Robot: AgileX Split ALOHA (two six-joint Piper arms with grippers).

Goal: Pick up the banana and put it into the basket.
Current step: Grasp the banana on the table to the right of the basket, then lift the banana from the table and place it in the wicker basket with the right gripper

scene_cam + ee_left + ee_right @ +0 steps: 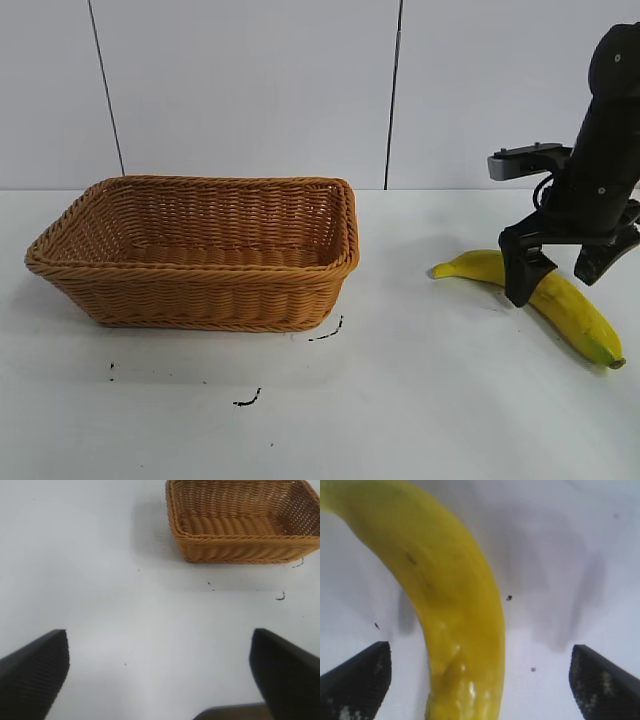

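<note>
Fingers [522, 272] of the right gripper [560, 268] spread wide, straddling the banana [560, 300] at about its middle: one dark finger on the near left side of the fruit, the other [600, 258] on the far right side. No pinch visible; white table showing between each pad and the yellow skin in the right wrist view, with the banana [455, 610] running up between the two dark tips [357, 680] and closer to one of them than to the other. Fingertips low, at or just above the tabletop [420, 400].

Banana flat on the table at the right of the scene, curved, one end pointing left toward the basket [200, 250], the other end with its small dark tip nearer and farther right. Fruit well apart from the basket, bare table between them.

Black right arm [610, 130] rising from the gripper at the far right edge, grey block jutting left from its wrist.

Basket standing upright at the left of the scene, woven, tan-orange, nothing visible inside. Small black marks [327, 333] on the table just beside its near right corner and a little nearer still.

Left gripper [160, 675] hovering over bare table, fingers [35, 672] spread wide apart, holding nothing, basket [245, 550] well beyond its tips.
</note>
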